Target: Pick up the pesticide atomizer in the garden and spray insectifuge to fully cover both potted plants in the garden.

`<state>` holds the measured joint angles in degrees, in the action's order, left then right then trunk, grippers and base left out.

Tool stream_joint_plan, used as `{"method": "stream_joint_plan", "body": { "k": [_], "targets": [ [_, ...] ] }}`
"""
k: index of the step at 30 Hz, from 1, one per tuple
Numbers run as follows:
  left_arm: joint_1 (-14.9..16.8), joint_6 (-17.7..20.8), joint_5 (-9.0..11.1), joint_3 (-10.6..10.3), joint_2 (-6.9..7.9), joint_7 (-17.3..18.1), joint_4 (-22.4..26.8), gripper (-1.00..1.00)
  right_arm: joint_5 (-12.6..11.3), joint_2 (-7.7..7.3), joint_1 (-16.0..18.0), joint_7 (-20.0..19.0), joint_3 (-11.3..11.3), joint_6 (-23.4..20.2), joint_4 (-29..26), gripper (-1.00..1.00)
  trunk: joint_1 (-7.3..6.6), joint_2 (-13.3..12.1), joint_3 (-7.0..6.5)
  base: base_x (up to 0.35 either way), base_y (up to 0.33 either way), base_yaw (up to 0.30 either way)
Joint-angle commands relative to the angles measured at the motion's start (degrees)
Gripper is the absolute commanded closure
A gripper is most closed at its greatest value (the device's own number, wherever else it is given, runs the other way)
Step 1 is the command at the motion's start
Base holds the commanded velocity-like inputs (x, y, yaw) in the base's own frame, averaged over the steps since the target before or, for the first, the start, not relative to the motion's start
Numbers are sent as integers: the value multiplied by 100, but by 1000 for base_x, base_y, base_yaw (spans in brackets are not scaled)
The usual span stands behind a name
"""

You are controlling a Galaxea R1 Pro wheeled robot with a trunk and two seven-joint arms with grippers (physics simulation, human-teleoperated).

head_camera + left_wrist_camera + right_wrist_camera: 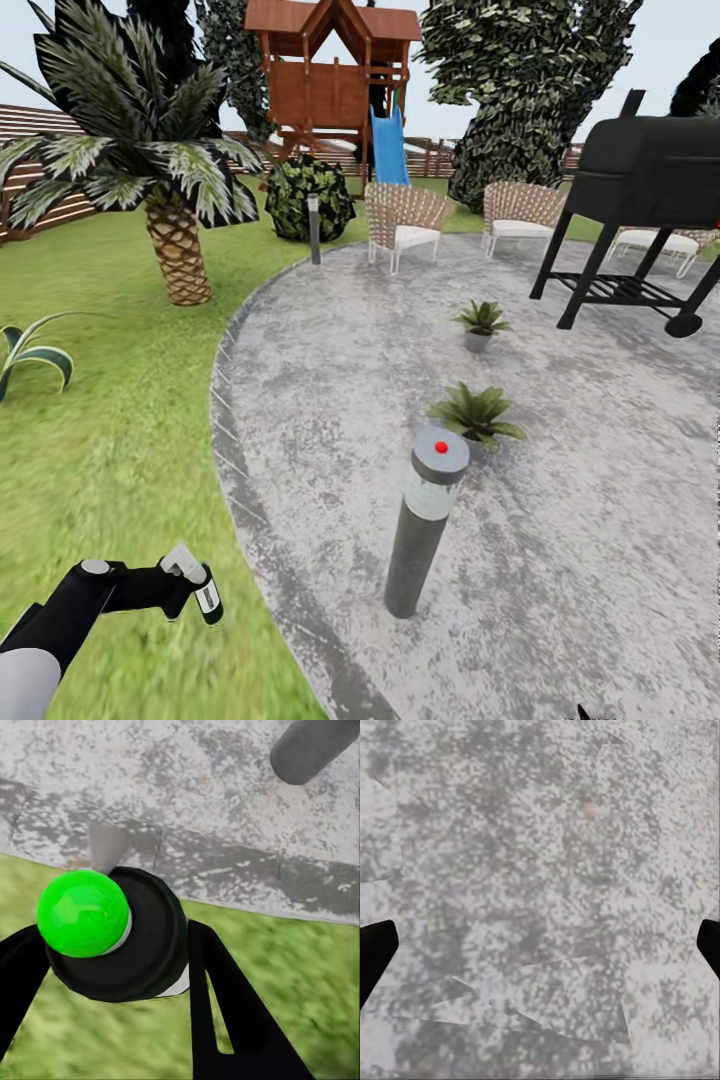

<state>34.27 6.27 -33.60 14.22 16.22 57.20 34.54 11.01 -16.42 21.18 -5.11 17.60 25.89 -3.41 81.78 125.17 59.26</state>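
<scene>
My left gripper [186, 588] is low over the lawn by the patio's edge, shut on the pesticide atomizer [207, 598], a small dark bottle with a pale label and a white head. In the left wrist view the bottle [150, 945] sits end-on between the black fingers [225, 1005], with a bright green ball [82, 913] at its end. Two potted plants stand on the stone patio: the nearer [475, 412] behind the bollard lamp, the farther [481, 322] beyond it. My right gripper [540, 945] hangs open over bare stone, its fingertips [375, 954] at the picture's sides.
A grey bollard lamp [424, 520] with a red dot rises between me and the nearer plant. A black grill [640, 190] stands at the right, wicker chairs [405, 218] at the back, a palm [170, 180] and a potless agave [30, 350] on the lawn at left.
</scene>
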Motion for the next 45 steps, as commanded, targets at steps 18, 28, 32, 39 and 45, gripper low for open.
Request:
{"method": "stream_joint_plan", "body": {
  "k": [18,28,32,39,45],
  "targets": [
    [1,59,-15,31,-5,37,8,100,41,-2,6,-28,51,21,7,-100,0,2,-36,94,331,-256],
    [1,59,-16,28,-5,37,8,100,41,-2,5,-26,51,21,7,-100,0,2,-58,4,338,-257],
    [1,59,-15,28,-5,37,8,100,41,-2,2,-26,52,21,7,-100,0,2,-67,0,339,-257],
    [1,59,-15,35,-5,37,8,100,41,-2,4,-29,51,21,7,-100,0,2,-83,0,339,-258],
    [1,59,-15,37,-5,37,8,100,41,-2,5,-33,51,21,7,-100,0,2,-96,0,339,-258]
  ]
}}
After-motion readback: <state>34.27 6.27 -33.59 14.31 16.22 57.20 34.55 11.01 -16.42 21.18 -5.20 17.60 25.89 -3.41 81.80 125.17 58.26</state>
